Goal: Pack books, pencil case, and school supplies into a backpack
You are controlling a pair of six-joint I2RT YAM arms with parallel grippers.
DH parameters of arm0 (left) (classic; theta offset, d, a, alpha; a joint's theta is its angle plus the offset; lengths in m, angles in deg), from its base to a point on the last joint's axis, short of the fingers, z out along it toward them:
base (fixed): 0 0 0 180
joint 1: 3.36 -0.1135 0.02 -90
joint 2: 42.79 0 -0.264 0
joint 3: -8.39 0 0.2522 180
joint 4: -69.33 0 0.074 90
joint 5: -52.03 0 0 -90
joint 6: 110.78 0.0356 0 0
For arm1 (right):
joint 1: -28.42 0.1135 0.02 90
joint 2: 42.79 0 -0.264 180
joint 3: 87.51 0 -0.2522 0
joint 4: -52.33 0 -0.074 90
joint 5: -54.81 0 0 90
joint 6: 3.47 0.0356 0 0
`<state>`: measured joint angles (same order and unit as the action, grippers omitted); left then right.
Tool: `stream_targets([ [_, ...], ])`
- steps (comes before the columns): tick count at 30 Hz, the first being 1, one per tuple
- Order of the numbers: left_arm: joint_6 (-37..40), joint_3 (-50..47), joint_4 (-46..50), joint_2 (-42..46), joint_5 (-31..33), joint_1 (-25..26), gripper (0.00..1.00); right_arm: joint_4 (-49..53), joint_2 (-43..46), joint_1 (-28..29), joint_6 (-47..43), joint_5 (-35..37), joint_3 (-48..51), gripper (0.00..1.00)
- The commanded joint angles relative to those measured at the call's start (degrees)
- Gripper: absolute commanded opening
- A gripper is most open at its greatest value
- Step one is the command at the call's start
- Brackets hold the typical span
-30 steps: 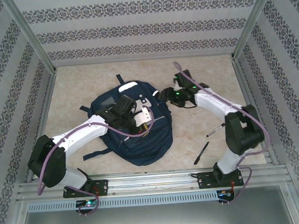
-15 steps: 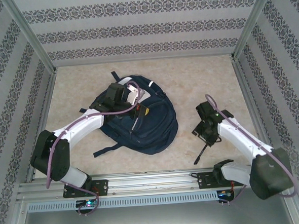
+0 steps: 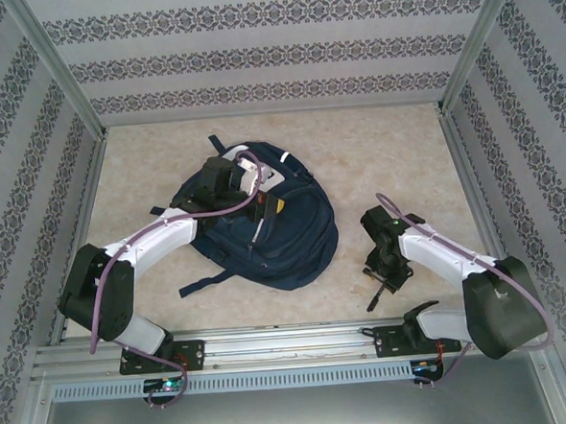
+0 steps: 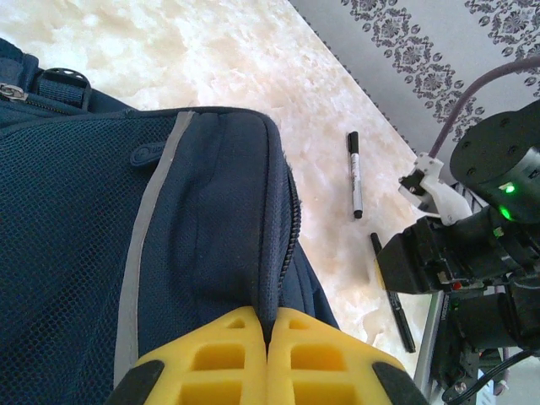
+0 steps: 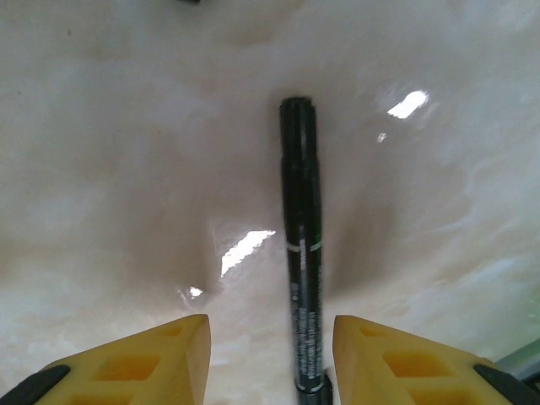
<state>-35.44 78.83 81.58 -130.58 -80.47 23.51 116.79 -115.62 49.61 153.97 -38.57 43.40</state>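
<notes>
My left gripper [image 4: 268,322] is pinching the backpack [image 3: 287,242]. Its yellow fingers [image 4: 211,363] are pressing together on a ridge of navy fabric beside the zip [image 4: 292,240], on the upper part of the backpack's front. The backpack is lying flat on the surface [image 3: 395,152]. A grey stripe is running down beside its mesh panel, and a strap [image 3: 196,285] is trailing off its near left corner.

My right gripper [image 5: 270,331] is hanging well to the right of the backpack. It is pointing down at the surface with its fingers spread wide, holding nothing. A black pen [image 5: 302,253] is lying on the surface in the gap between those fingers, running lengthwise along it. In the wrist view it is sitting nearer the right-hand finger. From above, the pen's near end is poking out from under the gripper.

A pale pen [image 4: 356,173] with a black cap is also lying on the surface, to the right of the backpack. It is resting between the backpack and my right arm [image 4: 494,211], apart from both.
</notes>
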Motion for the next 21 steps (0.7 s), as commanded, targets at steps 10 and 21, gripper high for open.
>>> stream_targets([
  [10,-0.69,-1.88,-6.99,3.90,0.62,-0.94,0.00,-5.92,-0.99,2.25,3.76,-1.31,1.14,0.09],
  [21,-2.61,-4.66,-10.61,7.77,2.38,-1.06,0.00,-7.39,8.01,9.66,13.92,-3.07,-8.00,0.04],
])
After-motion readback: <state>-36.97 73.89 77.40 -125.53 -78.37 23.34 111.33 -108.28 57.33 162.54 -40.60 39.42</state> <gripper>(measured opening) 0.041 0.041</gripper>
